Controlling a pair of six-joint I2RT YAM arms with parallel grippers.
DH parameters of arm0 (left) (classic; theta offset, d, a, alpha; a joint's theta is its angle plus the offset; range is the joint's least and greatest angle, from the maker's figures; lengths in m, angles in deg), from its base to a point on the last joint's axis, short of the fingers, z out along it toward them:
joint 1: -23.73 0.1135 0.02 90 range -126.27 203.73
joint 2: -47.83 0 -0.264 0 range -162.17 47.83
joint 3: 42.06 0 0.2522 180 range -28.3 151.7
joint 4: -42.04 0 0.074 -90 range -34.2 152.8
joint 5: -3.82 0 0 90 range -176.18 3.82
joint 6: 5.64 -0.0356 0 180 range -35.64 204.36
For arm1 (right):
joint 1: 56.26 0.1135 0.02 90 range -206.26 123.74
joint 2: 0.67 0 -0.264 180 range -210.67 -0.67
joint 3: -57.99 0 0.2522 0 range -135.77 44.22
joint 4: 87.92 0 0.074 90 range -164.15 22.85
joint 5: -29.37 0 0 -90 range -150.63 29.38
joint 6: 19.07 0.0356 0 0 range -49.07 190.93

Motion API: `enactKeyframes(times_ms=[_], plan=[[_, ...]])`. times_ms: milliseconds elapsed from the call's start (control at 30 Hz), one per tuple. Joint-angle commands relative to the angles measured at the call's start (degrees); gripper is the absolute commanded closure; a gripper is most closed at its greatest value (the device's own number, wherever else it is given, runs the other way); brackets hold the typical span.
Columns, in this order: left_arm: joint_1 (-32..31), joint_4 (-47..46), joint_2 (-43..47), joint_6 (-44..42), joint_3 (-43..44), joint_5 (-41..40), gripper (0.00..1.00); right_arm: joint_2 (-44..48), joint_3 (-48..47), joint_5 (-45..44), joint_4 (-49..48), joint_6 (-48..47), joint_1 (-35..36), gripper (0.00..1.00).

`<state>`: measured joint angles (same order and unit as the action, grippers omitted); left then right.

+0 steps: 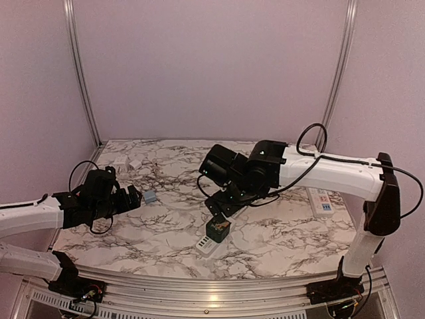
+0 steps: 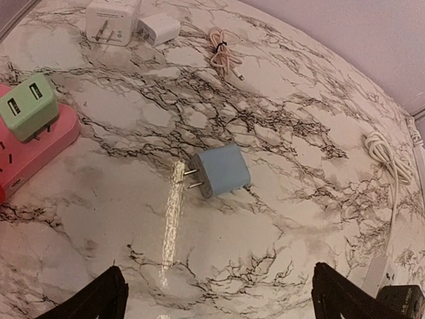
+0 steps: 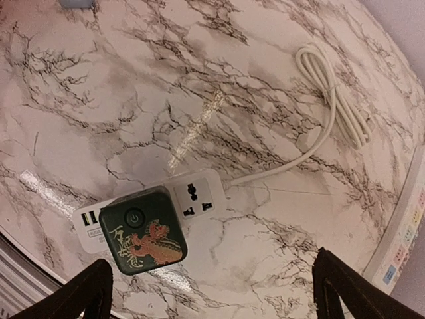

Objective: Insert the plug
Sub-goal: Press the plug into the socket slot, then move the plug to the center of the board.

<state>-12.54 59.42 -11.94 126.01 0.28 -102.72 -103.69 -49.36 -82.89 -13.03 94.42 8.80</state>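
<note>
Pwr-btn sign on dk green plug [image 3: 145, 229]; gold script nr it illegible.

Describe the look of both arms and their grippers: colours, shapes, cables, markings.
Both the left arm and right arm have smooth white tubular links with black joints, wrists and bases. Loose black cables loop along each. The left gripper and right gripper are black, each with two dark tapered fingers. No markings or sleeves show.

The strip [image 1: 204, 247] lies near the middle of the table's [image 1: 285, 239] front edge, with an adapter [image 1: 218, 229] seated on it. The plug [image 1: 150, 197] lies on the table to its left and farther back. Two chargers [image 1: 126, 163] sit in the back-left corner, and a second strip [image 1: 322, 201] lies along the right edge.
</note>
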Motion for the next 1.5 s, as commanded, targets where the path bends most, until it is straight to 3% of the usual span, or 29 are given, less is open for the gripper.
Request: enactKeyframes(times_ms=[0, 567, 1100, 1467], plan=[[1.65, -3.09, -11.06, -3.86, 6.52, 6.92, 0.01, 7.73, 3.72, -2.72, -4.57, 5.10, 1.55, 0.01], [3.65, 1.69, -34.13, -8.34, 23.02, 6.22, 0.01, 21.01, 19.64, -3.45, -9.32, 14.72, 7.13, 0.02], [4.83, 4.47, -40.79, -10.26, 26.44, 2.94, 0.01, 21.33, 20.28, -2.97, -10.40, 15.37, 8.31, 0.02], [6.23, 4.13, -44.91, -11.15, 28.85, 4.33, 0.21, 20.19, 17.18, -4.01, -8.57, 15.81, 9.67, 0.02]])
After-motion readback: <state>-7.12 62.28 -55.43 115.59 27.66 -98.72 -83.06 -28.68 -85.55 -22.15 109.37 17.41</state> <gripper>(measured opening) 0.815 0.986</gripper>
